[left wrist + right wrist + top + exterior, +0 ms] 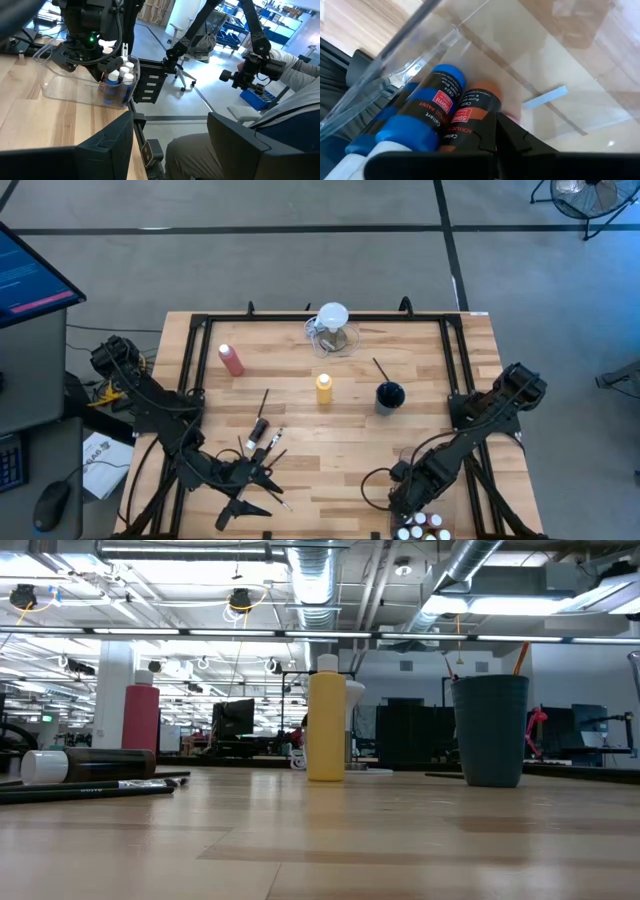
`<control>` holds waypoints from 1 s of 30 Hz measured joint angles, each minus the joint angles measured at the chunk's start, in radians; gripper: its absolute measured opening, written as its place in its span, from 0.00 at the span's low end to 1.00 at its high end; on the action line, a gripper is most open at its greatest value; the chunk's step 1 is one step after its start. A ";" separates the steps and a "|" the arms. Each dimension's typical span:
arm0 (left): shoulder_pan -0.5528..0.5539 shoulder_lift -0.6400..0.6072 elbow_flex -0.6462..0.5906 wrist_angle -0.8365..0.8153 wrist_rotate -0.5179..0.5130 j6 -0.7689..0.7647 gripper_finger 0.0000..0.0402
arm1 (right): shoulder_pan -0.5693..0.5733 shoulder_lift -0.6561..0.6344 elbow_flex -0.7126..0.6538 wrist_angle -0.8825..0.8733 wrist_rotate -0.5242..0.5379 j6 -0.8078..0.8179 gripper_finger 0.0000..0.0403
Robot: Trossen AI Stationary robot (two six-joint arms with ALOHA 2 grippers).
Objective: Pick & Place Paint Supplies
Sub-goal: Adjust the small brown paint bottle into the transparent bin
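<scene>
Nearest to us, at the bench's point(340, 430) front edge, we saw both arms low. Our right end effector point(496, 131) was inside the clear bin point(60, 82) at the front right corner, its fingers pressed together and gripping nothing, right beside a blue paint bottle point(427, 112) and a brown paint bottle point(472, 112) standing side by side. White-capped small bottles point(420, 530) stood packed in that bin. Our left end effector point(245, 505) sat at the front left of the bench with its fingers apart; we saw nothing between them, and the left wrist view looked across at the bin and a seated person point(280, 120) beyond the bench.

Just behind the left end effector lay the thin dark paintbrushes point(262, 442) and a dark white-capped bottle point(85, 765) on its side, near one another. Farther back, near the middle, the yellow squeeze bottle point(324, 388) stood upright, with a dark cup point(390, 396) to its right holding a brush that leaned out. The pink-red squeeze bottle point(231, 359) stood at the left rear. Farthest back, at the rear edge, sat the small lamp with a white round top point(332, 328).
</scene>
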 joint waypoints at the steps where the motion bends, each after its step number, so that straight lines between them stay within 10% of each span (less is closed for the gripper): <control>1: 0.000 0.000 0.000 0.000 0.000 0.000 0.53 | 0.000 0.001 0.000 -0.003 0.000 0.000 0.00; 30: 0.000 0.000 0.000 0.014 0.000 0.016 0.53 | -0.014 0.078 0.004 0.068 -0.087 -0.045 0.00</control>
